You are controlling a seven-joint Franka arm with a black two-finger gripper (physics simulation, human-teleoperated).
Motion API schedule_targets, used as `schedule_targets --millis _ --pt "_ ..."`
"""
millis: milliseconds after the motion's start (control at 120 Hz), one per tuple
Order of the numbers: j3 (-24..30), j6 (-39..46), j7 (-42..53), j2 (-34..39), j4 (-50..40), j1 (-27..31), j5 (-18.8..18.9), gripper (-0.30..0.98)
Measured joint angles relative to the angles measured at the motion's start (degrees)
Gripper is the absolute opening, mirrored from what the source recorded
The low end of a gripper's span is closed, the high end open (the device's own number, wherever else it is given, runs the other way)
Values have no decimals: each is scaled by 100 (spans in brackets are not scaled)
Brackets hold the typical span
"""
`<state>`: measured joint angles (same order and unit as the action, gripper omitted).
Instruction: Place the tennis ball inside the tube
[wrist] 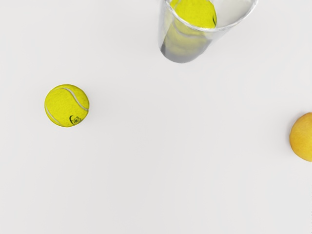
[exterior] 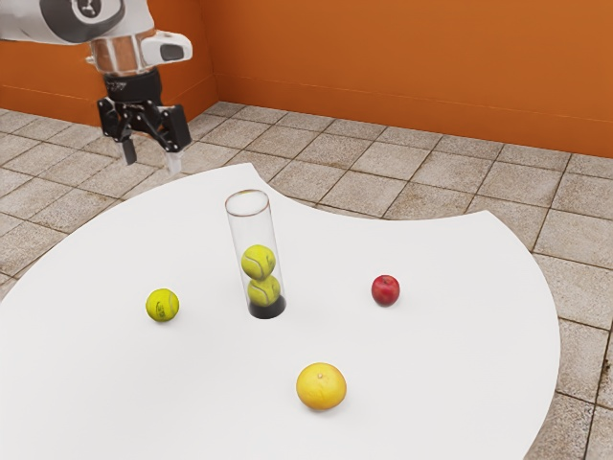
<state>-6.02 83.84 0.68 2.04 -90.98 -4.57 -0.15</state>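
My gripper [exterior: 151, 161] hangs high at the exterior view's upper left, its two fingers spread apart with nothing between them. A loose yellow-green tennis ball [exterior: 163, 305] rests on the white table, to the exterior view's left of the clear tube [exterior: 239, 230]. The tube stands upright on a black base and holds two tennis balls, one on top of the other. In the wrist view, the loose tennis ball [wrist: 67, 106] lies apart from the tube [wrist: 183, 51], whose rim and upper inner ball are visible.
A red apple-like fruit [exterior: 385, 290] sits to the exterior view's right of the tube. An orange fruit [exterior: 321, 386] lies nearer that camera, also showing in the wrist view as an orange [wrist: 302, 137]. The white table [exterior: 450, 383] has a curved edge.
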Motion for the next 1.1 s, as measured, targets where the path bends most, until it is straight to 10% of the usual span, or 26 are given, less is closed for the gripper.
schedule_targets --millis 275,608,1100 --pt "-36 462 18 262 -247 -39 18 69" --pt "23 1494 15 1063 -2586 653 220 69" --pt "6 4439 772 -283 -3609 1225 10 69"
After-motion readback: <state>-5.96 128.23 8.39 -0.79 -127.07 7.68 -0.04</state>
